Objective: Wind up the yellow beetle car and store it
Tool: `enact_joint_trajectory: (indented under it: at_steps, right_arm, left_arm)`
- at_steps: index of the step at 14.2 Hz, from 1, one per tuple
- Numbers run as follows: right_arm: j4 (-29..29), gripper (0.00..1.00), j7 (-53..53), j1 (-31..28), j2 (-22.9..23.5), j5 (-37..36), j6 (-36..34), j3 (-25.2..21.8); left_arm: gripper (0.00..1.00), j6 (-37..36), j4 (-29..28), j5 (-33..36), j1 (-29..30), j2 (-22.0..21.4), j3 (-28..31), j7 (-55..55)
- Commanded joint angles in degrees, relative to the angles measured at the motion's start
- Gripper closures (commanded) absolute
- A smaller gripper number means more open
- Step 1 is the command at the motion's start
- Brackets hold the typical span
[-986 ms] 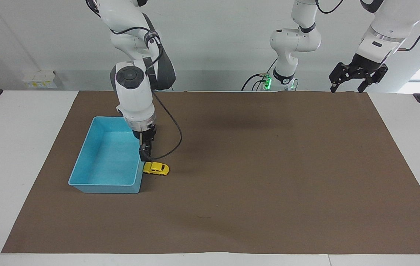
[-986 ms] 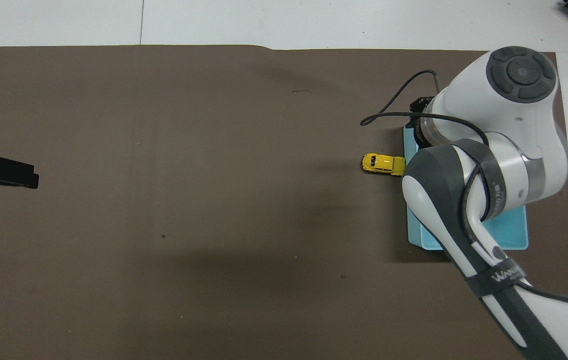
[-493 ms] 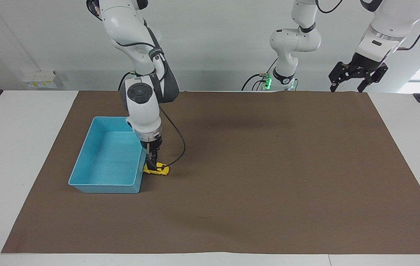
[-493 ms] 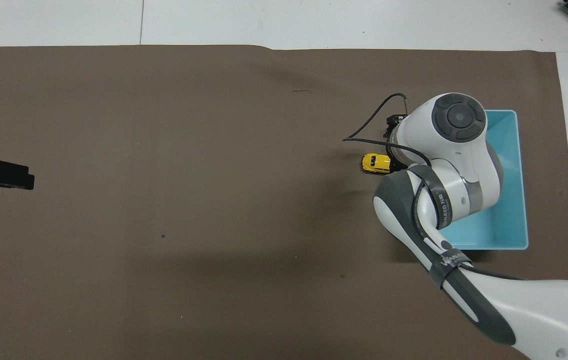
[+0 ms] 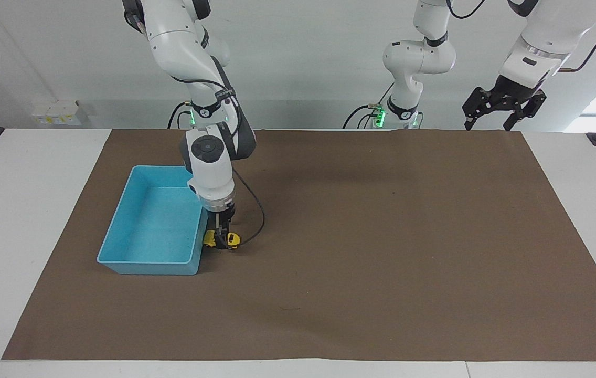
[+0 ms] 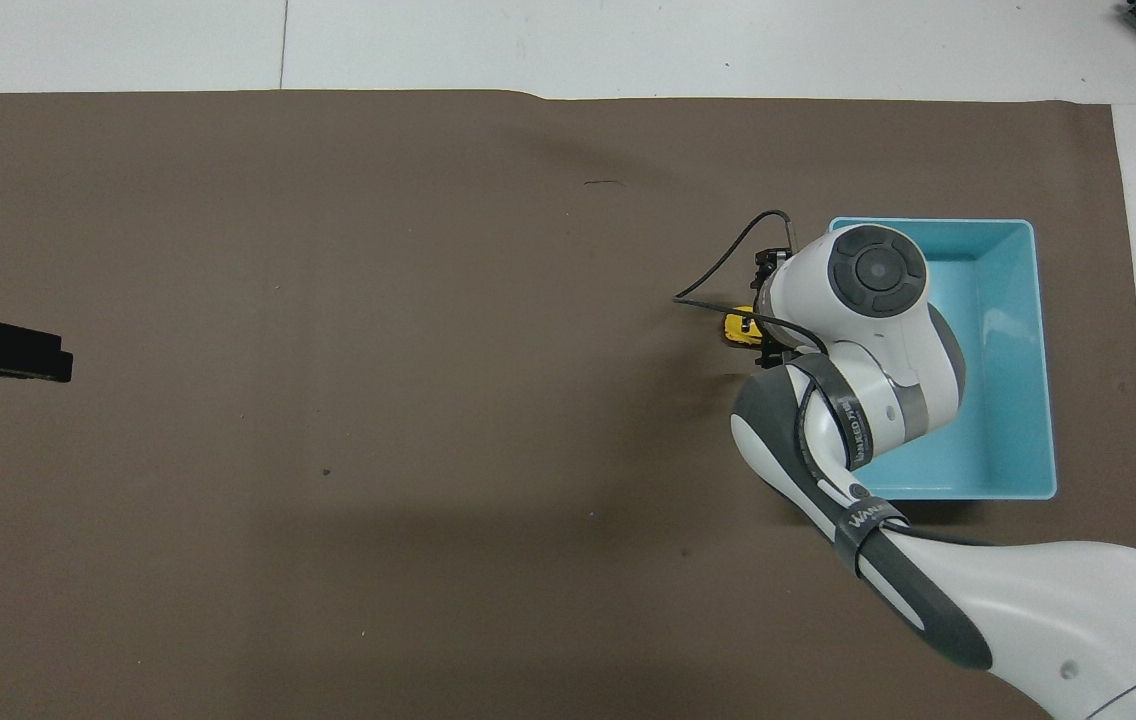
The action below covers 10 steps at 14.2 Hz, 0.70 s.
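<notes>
Brown mat (image 5: pixel 382 236) covers the table. We see a light blue bin (image 5: pixel 119 231) toward the right arm's end, nothing in it. Right gripper (image 5: pixel 221 239) is down over the yellow car (image 5: pixel 232 239), jaws wide, straddling it, not clamped. Car sits on the mat just beside the bin wall. Left gripper (image 5: pixel 489 118) waits, spread wide, above the mat edge. We judge the grasp step is in hand. Next: close on the car body, then pull it back to wind.
</notes>
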Motion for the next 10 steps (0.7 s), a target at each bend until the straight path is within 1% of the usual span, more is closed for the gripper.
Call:
enact_joint_trajectory:
  at_steps: [1, 3, 5, 6, 8, 9, 10]
  right_arm:
    - [-1.46, 0.00, 1.68, -1.01, -0.35, -1.85, 1.47, 0.42]
    - [-2.43, 0.00, 1.50, -1.01, -0.26, -1.85, 3.05, 0.42]
    - [-2.52, 0.00, 0.19, -1.27, -0.26, -1.85, 3.06, 0.42]
    - [-2.61, 0.12, 0.01, -1.62, -0.26, -1.85, 3.06, 0.42]
    - [-2.61, 0.31, 0.10, -1.54, -0.26, -1.85, 2.97, 0.42]
    - [-2.61, 0.42, 0.01, -1.54, -0.26, -1.85, 2.97, 0.42]
    - [-2.52, 0.56, 0.01, -1.28, -0.26, -1.85, 2.97, 0.42]
  left_arm:
    - [0.00, -0.76, 0.03, -0.04, -0.34, -0.64, 1.23, 0.12]
    - [0.00, -0.76, 0.03, 0.05, 0.27, -0.73, 1.76, 0.12]
    - [0.00, -0.76, 0.03, 0.05, 0.54, -0.64, 1.68, 0.12]
    - [0.00, -0.76, 0.03, 0.05, 0.45, -0.73, 1.68, 0.12]
    - [0.00, -0.76, 0.03, 0.05, 0.37, -0.64, 1.68, 0.12]
    - [0.00, -0.76, 0.03, 0.05, 0.45, -0.64, 1.68, 0.12]
    - [0.00, -0.76, 0.03, 0.05, 0.45, -0.73, 1.68, 0.12]
